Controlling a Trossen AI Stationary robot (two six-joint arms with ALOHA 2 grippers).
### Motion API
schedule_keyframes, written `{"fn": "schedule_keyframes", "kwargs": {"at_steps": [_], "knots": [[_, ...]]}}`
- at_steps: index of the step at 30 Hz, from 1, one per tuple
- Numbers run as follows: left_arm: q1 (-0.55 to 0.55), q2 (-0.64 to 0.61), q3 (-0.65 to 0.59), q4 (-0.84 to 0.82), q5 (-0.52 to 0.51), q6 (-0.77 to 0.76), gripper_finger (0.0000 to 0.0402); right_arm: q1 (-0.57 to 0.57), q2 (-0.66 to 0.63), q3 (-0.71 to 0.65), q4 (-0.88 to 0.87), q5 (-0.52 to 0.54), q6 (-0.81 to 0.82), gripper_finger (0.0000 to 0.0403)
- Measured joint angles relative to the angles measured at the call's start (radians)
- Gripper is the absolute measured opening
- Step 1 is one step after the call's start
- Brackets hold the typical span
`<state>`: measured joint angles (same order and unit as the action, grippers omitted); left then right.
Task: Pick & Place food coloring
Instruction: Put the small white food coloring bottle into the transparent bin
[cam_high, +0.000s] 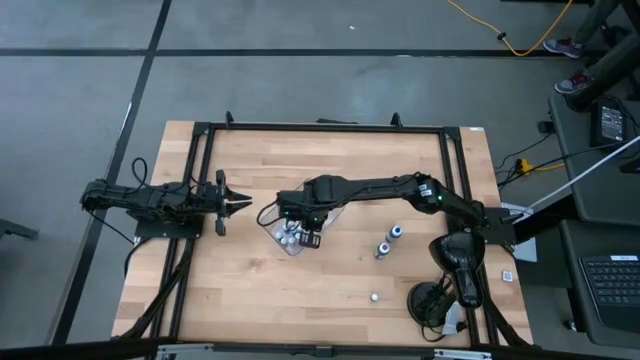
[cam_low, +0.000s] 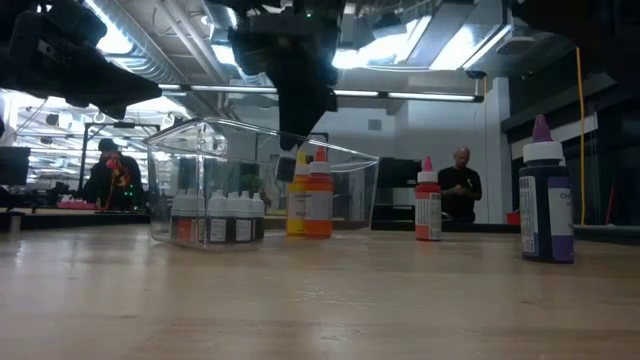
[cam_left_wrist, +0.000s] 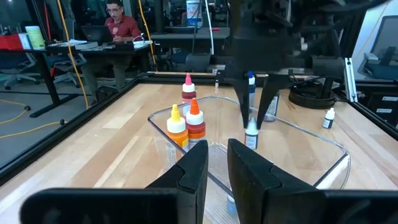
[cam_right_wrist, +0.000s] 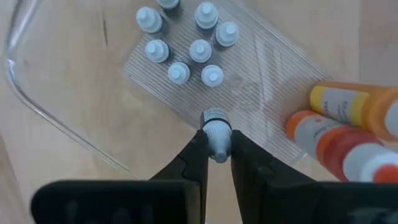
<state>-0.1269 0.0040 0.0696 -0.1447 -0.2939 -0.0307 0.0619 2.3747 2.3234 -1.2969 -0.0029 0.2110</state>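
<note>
A clear tray (cam_high: 332, 214) sits mid-table. On its floor stand several tiny pale-capped food coloring bottles (cam_right_wrist: 186, 43), plus a taller yellow bottle (cam_left_wrist: 176, 126) and an orange bottle (cam_left_wrist: 195, 121). My right gripper (cam_right_wrist: 217, 149) reaches down into the tray from above, shut on one tiny bottle (cam_right_wrist: 216, 127). My left gripper (cam_left_wrist: 217, 167) waits shut and level near the table's left edge (cam_high: 243, 204), short of the tray and touching nothing. Outside the tray, toward the table's right, a red bottle (cam_low: 428, 200) and a purple bottle (cam_low: 545, 200) stand upright. My right gripper pinches the tiny bottle's pale upper end (cam_right_wrist: 217, 142) between its two fingers, coming from above and pointing down. The bottle hangs upright below the fingertips (cam_left_wrist: 251, 135), inside the tray's outline and above its floor, beside the group of standing bottles.
A further tiny bottle (cam_high: 374, 296) stands alone near the table's front. A black frame (cam_high: 320, 127) runs around the tabletop. A dark device (cam_high: 455, 262) sits at the right near corner. People sit at desks in the room beyond the table.
</note>
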Motion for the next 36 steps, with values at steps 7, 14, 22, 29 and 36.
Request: {"fn": "schedule_keyframes", "kwargs": {"at_steps": [7, 14, 22, 29, 36], "knots": [[0.000, 0.000, 0.000, 0.000, 0.000, 0.000, 0.0052, 0.000, 0.024, 0.000, 0.046, 0.000, -0.053, 0.0054], [0.000, 0.000, 0.000, 0.000, 0.000, 0.000, 0.0056, 0.000, 0.040, -0.001, 0.063, 0.000, -0.065, 0.0054], [0.000, 0.000, 0.000, 0.000, 0.000, 0.000, 0.0057, 0.000, 0.067, -0.001, 0.059, 0.000, -0.086, 0.0053], [0.000, 0.000, 0.000, 0.000, 0.000, 0.000, 0.0052, -0.003, 0.087, -0.002, 0.059, 0.001, -0.093, 0.0052], [0.000, 0.000, 0.000, 0.000, 0.000, 0.000, 0.0056, -0.004, 0.091, -0.001, 0.066, 0.000, -0.115, 0.0052]]}}
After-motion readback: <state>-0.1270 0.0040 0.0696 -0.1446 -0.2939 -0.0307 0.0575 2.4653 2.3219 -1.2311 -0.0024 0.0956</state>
